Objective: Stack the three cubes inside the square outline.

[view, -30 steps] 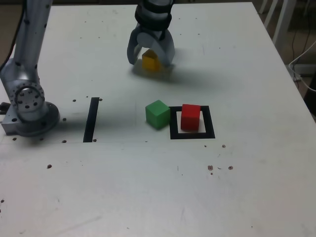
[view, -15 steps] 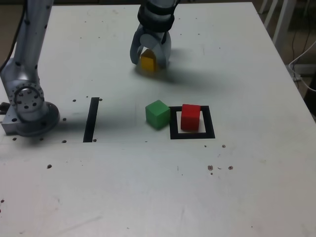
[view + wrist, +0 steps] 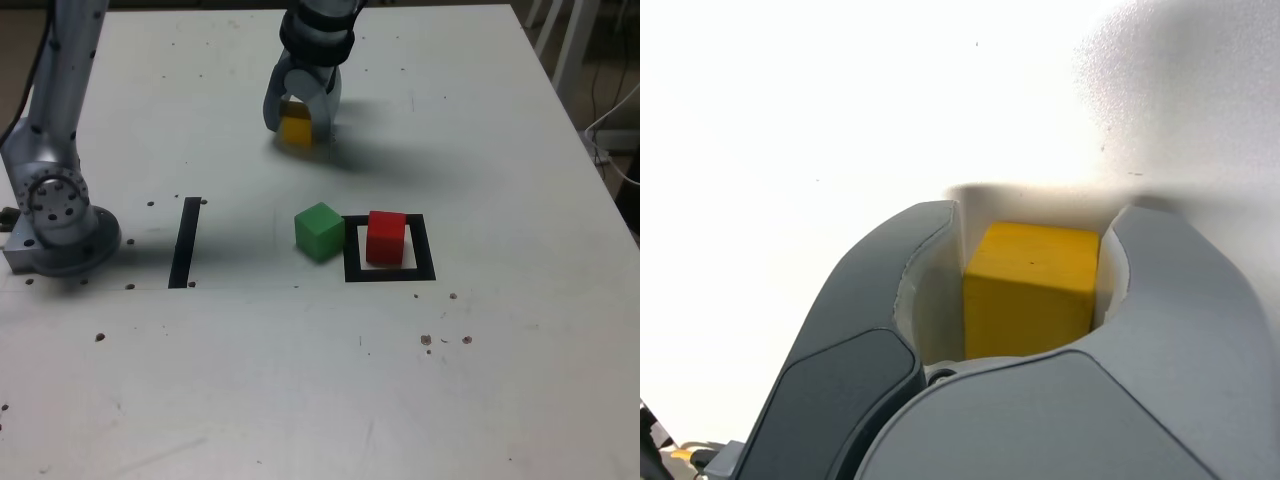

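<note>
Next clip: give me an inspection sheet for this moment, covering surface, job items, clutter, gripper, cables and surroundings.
Surface: white table, with scattered small dark specks and a straight black strip.
Job's things: red cube stands inside the square outline; green cube sits just outside it on the exterior view's left; yellow cube is at the far side of the table, between the fingers.
Clutter: nothing seen.
Grippers: gripper is closed around the yellow cube, one finger on each side in the wrist view.
Cables: a white cable beyond the table edge on the exterior view's right.
Surroundings: arm base on the exterior view's left; white furniture legs behind.
</note>
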`<state>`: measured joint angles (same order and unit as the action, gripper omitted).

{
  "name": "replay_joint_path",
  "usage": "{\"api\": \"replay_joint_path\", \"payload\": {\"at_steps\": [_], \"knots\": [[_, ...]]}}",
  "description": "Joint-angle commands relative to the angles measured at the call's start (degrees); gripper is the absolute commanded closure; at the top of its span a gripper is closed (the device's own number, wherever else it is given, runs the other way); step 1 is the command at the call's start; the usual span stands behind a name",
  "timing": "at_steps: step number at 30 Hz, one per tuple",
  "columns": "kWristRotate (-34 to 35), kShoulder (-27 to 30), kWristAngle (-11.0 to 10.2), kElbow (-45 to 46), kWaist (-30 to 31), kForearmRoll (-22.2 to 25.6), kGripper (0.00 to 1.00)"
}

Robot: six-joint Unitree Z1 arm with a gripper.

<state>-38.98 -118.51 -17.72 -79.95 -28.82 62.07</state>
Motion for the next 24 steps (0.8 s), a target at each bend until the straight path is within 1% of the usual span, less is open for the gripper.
{"api": "replay_joint_path", "payload": {"at_steps": [1,5,8,18,24], "knots": [[0.44,1.01,0.05,-0.39,0.74,0.64,0.72],[1.58,2.44,0.14,-1.53,2.85,2.65,0.72],[2.78,3.20,0.96,-3.50,5.33,5.45,0.72],[8.81,3.44,5.81,-9.84,13.41,14.05,0.72],[13.40,4.03,8.72,-11.28,17.73,16.38,0.72]]}}
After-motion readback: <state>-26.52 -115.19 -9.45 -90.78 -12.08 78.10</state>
